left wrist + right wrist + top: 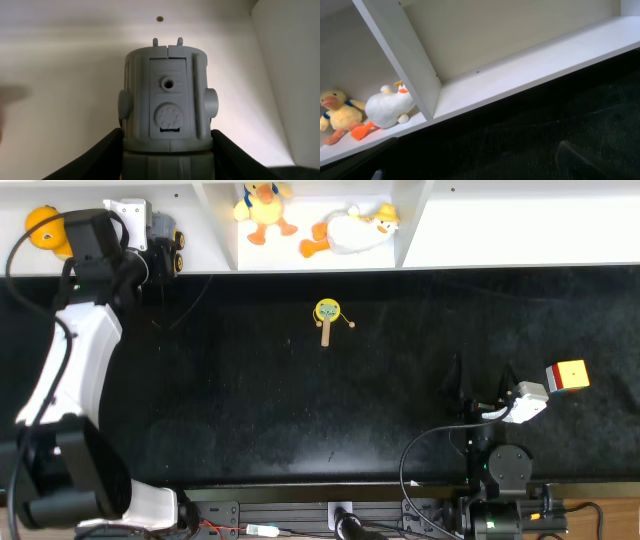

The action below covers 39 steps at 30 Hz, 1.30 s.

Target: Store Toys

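A grey toy vehicle (167, 95) with yellow-hubbed wheels (166, 246) stands in the left compartment of the white shelf (320, 262). My left gripper (167, 162) is shut on its lower body, with one black finger against each side. A yellow-headed rattle (327, 315) lies on the black table below the middle compartment. A coloured cube (568, 375) sits at the right. Low on the right side of the table, my right gripper (475, 388) is open and holds nothing.
An orange toy duck (40, 225) rests in the left compartment beside the left arm. A yellow plush duck (264, 207) and a white plush duck (350, 230) fill the middle compartment. The right compartment (520, 65) has bare floor.
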Motion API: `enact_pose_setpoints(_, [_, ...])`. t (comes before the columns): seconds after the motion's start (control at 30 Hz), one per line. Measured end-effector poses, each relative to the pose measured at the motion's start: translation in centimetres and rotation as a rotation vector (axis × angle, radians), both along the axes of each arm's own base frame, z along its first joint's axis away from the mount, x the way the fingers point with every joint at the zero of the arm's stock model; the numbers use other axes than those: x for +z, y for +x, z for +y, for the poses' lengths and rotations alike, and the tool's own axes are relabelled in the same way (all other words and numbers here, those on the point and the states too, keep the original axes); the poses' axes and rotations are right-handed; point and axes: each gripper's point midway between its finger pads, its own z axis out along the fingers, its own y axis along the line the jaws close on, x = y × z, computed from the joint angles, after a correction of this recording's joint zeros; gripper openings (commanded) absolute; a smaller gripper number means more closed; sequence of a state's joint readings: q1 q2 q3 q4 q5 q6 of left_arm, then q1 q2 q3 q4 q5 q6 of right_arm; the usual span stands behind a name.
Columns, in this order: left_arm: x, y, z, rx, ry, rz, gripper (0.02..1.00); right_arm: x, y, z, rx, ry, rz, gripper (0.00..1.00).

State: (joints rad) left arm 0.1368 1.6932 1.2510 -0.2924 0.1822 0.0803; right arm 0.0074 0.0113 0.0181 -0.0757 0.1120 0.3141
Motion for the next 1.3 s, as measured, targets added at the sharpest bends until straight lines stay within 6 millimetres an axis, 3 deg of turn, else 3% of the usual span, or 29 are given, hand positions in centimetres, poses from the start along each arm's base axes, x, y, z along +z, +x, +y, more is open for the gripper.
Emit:
enact_pose_setpoints(0.07, [-0.6,0.5,0.1,-0.001,-0.002,0.007,0.393,0.0,0.0,0.0,0.0,0.0,0.0,0.996])
enact_pose_setpoints(0.33, [-0.9,1.4,-0.3,-0.012,-0.002,-0.002,0.991,0.0,0.0,0.0,0.0,0.0,0.0,0.996])
enact_pose_setpoints(0.6, [-1.8,0.2,-0.6,-0.011,-0.013,0.064,0.998,0.0,0.0,0.0,0.0,0.0,0.0,0.993])
enact_pose_setpoints(0.8, [0.7,-1.9,-0.8,-0.013,0.0,0.023,0.998,0.0,0.0,0.0,0.0,0.0,0.0,0.996])
enact_pose_setpoints(0.93, [1.7,-4.7,-1.1,-0.014,0.003,-0.002,0.998,0.0,0.0,0.0,0.0,0.0,0.0,0.993])
enact_pose_setpoints(1.17, [-0.2,-11.3,-2.0,-0.014,-0.001,0.034,0.998,0.0,0.0,0.0,0.0,0.0,0.0,0.996])
enact_pose_setpoints(1.3, [1.0,-14.9,-2.5,-0.015,0.002,-0.015,0.998,0.0,0.0,0.0,0.0,0.0,0.0,0.996])
